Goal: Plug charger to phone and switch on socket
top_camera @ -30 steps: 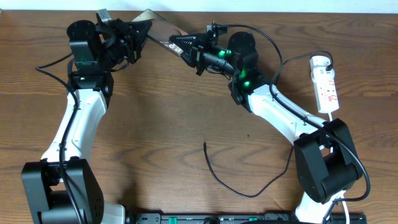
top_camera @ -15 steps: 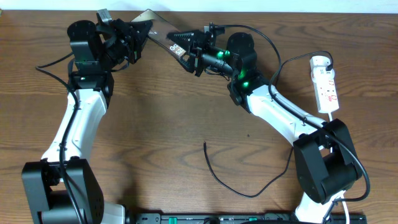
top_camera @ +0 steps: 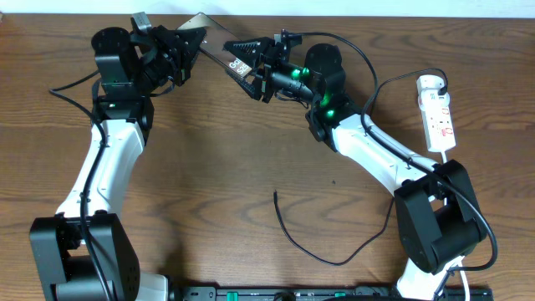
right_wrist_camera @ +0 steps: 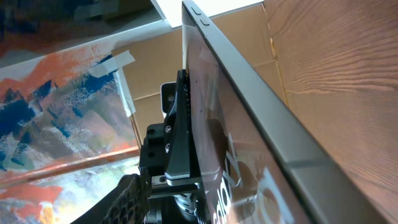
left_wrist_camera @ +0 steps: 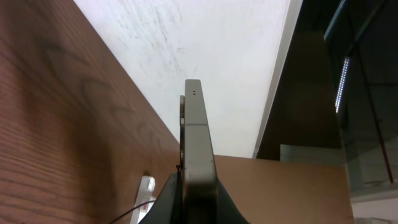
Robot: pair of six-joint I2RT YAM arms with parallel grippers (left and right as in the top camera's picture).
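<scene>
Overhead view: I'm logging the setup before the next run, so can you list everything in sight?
phone: one, glossy bronze-brown, held at the table's far edge between the two arms.
charger: one, thin black cable, lying loose near the table's centre, free tip not plugged in.
socket: one, white strip with red marks, on the table's right side.
table: one, brown wood.
left arm: one, white and black, reaching to the phone.
right arm: one, white and black, green lights lit, reaching to the phone.
left jaws: shut on the phone's end.
right jaws: at the phone's lettered end; part open, not gripping it.
</scene>
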